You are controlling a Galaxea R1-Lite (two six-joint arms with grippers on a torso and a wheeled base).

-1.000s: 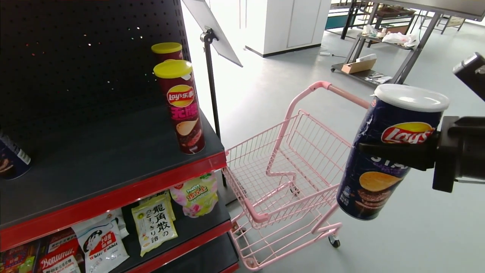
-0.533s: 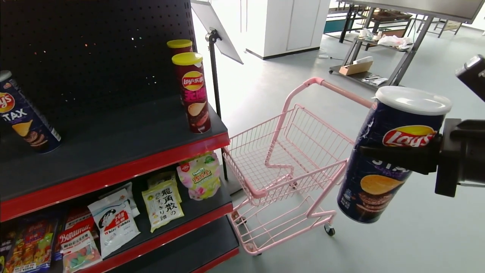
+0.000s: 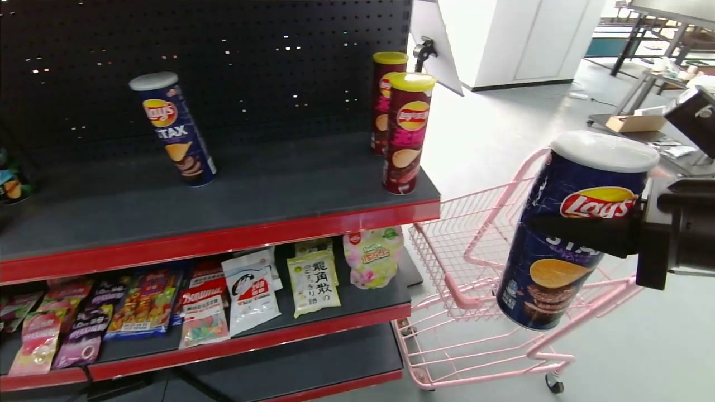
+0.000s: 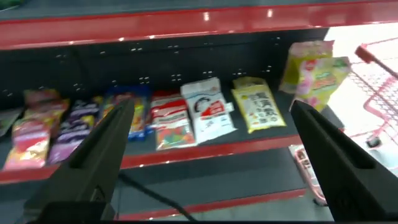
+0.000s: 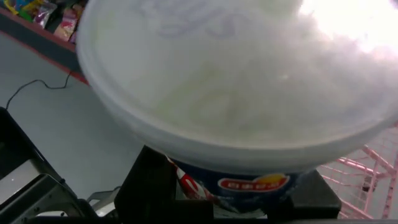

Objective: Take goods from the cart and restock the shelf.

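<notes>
My right gripper (image 3: 578, 230) is shut on a blue chips can (image 3: 564, 262) with a white lid (image 5: 236, 81), held upright in the air above the pink cart (image 3: 491, 279), to the right of the shelf. The gripper's dark fingers (image 5: 149, 186) clamp the can well below the lid. On the top shelf board (image 3: 234, 195) another blue can (image 3: 174, 129) stands left of centre, and two maroon cans with yellow lids (image 3: 406, 134) stand at the right end. My left gripper (image 4: 211, 155) is open with nothing between its fingers, facing the lower shelf of snack bags (image 4: 205, 115).
A black pegboard (image 3: 251, 56) backs the shelf, and part of another can (image 3: 11, 184) shows at its left edge. Snack bags (image 3: 251, 293) fill the lower shelf. A stand with a slanted panel (image 3: 433, 50) rises behind the shelf's right end. Open grey floor lies right of the cart.
The whole head view has swung toward the shelf, so the camera moved. The right gripper still holds the blue can the same way.
</notes>
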